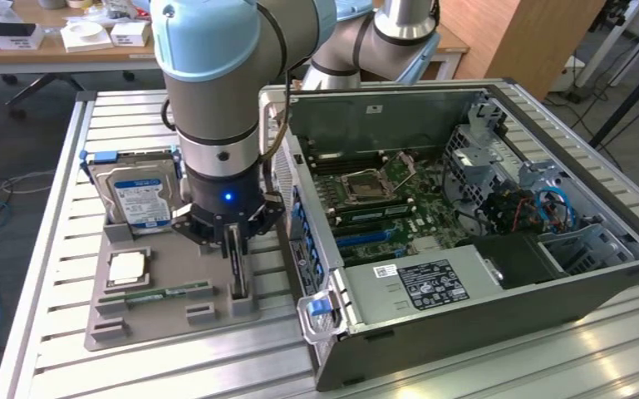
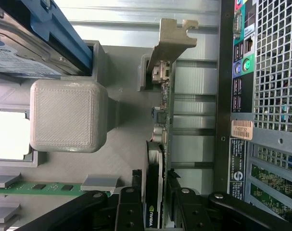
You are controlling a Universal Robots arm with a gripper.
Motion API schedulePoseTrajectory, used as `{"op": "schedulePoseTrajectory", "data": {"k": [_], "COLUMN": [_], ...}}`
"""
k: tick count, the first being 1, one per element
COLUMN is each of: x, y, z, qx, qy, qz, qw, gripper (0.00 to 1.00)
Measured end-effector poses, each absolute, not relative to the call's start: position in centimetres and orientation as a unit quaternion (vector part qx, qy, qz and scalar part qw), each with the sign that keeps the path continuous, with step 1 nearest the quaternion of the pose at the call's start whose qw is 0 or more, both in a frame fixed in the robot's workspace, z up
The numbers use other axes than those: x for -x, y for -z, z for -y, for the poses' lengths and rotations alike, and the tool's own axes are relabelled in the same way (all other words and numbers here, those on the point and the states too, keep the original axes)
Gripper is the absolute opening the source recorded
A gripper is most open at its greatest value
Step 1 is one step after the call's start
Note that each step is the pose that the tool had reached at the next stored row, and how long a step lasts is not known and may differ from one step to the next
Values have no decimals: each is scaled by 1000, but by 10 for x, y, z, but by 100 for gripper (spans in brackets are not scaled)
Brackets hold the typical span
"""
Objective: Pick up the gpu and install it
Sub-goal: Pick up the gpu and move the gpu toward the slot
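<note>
Slatted aluminium desk (image 1: pixel 59 191), a grey parts tray (image 1: pixel 164 320) at lower left of the exterior view, an open computer case (image 1: pixel 408 349) to its right. The pincer (image 1: pixel 230 234) is right down over the gpu (image 1: pixel 237 274), straddling it. The card stands on edge in its tray slot, long axis running down-frame, bracket (image 2: pixel 172 41) at the far end. Clamped or merely astride? I can't tell; the pincer hides the card's upper edge.

Camera setup
Exterior view high, oblique over counter (image 1: pixel 64 166); wrist view close, down past end effector (image 2: pixel 155 207); shared: tray (image 1: pixel 175 312), gpu (image 2: pixel 158 159), case (image 1: pixel 408 349).
</note>
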State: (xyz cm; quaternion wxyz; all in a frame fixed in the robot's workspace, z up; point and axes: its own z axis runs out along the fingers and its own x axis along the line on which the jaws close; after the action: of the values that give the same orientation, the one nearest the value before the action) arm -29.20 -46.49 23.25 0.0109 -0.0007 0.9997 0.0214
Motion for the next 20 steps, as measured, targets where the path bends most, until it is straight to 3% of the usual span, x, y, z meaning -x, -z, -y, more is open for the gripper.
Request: {"op": "schedulePoseTrajectory", "data": {"k": [17, 19, 20], "x": [292, 292, 292], "y": [-232, -232, -233], "z": [465, 465, 465], "qx": [1, 1, 1], "qy": [-21, -21, -21], "qz": [-1000, -1000, -1000], "qw": [11, 11, 11], "gripper": [33, 32, 26]}}
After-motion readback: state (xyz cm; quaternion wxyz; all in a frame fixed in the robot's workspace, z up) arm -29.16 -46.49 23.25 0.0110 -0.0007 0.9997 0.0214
